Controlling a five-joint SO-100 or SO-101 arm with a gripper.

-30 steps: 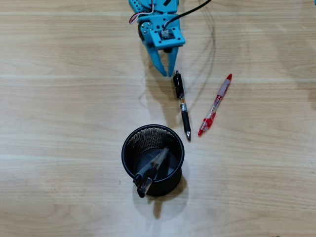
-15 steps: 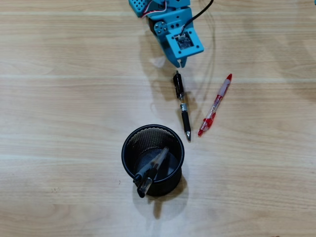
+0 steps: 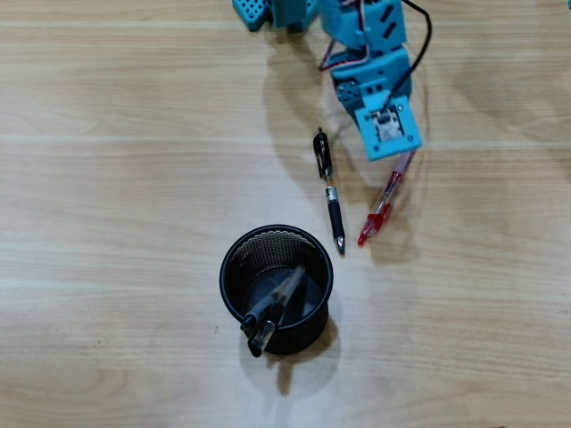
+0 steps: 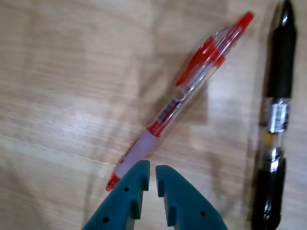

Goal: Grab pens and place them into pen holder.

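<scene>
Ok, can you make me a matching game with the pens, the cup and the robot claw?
Things:
1. red pen
2. black pen
3. cup
4. claw

Clues:
A. has two pens leaning inside
B. lies on the table between the cup and the red pen in the overhead view
C. blue-green, fingers almost together
D. lies slanted, one end right under the claw

Pairs: 1-D, 2-B, 3-A, 4-C

Light-blue printed arm — black cable, red wires — teal tapered gripper.
</scene>
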